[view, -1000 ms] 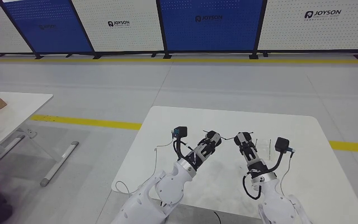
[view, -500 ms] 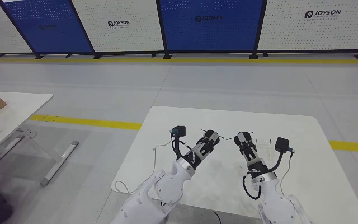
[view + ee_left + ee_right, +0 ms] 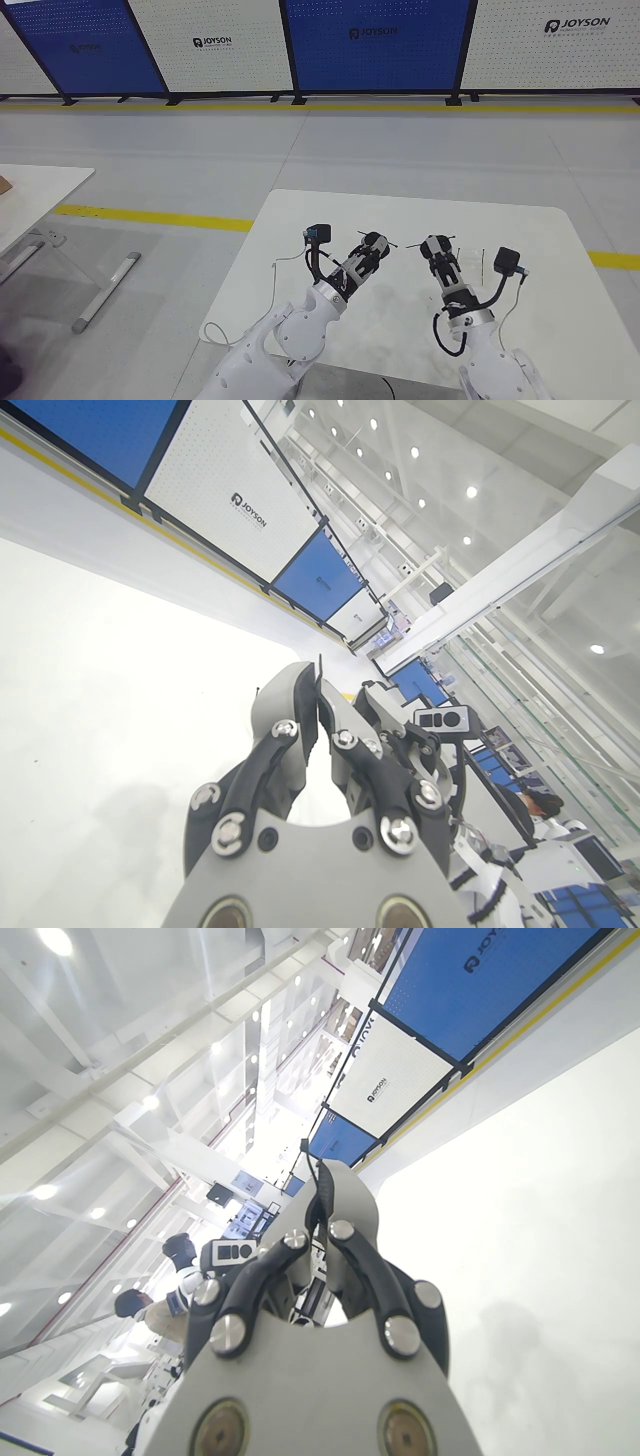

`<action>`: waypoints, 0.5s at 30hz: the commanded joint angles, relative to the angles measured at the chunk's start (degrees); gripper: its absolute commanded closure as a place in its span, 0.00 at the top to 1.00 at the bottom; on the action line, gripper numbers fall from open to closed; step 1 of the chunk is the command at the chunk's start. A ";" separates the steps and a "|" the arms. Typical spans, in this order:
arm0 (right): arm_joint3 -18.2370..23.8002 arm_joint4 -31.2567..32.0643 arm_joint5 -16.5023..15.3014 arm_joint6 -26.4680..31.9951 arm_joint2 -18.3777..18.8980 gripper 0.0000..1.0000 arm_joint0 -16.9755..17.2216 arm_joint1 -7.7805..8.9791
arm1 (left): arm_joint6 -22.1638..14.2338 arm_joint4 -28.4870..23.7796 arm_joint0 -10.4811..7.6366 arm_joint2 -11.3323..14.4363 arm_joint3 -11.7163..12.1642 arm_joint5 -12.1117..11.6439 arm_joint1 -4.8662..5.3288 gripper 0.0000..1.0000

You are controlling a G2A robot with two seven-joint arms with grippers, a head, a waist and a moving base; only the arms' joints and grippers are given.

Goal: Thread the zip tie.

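Both arms hover over the white table point(image 3: 300, 250), with their tips facing each other across a small gap. My left gripper point(image 3: 377, 241) point(image 3: 316, 682) is shut on a thin black zip tie point(image 3: 319, 664), and a short end pokes out past its pads. My right gripper point(image 3: 433, 243) point(image 3: 320, 1175) is shut on a thin black zip tie strip point(image 3: 306, 1155), whose small head sticks out beyond the fingertips. From the top view I cannot tell whether the two ends touch or belong to one tie.
A thin dark strip point(image 3: 483, 260) lies on the table beside the right arm. Each wrist carries a small black camera box point(image 3: 318, 235) point(image 3: 505, 259) with a cable. Yellow floor tape point(image 3: 150, 218) runs past the table, and blue and white panels point(image 3: 375, 45) stand far behind.
The left gripper has drawn back a little from the right one, so the gap between the two tips is slightly wider. Both stay shut.
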State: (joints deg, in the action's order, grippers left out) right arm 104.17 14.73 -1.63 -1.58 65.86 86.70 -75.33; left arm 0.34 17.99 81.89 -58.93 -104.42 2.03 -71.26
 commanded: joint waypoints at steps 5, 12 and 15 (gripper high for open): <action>-1.24 1.80 2.27 -0.04 -1.49 0.00 -0.80 -0.31 | 0.00 0.00 0.00 0.00 0.00 0.00 0.00 0.00; -1.24 1.80 2.27 -0.04 -1.49 0.00 -0.80 -0.31 | 0.00 0.00 0.00 0.00 0.00 0.00 0.00 0.00; -0.98 1.23 1.72 -0.46 -1.46 0.00 -0.53 -0.41 | 0.00 0.00 0.00 0.00 0.00 0.00 0.00 0.00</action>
State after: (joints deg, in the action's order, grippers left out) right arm 103.08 16.24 0.33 -1.84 64.38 86.06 -75.70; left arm 0.34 17.99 81.89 -58.93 -104.42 2.03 -71.26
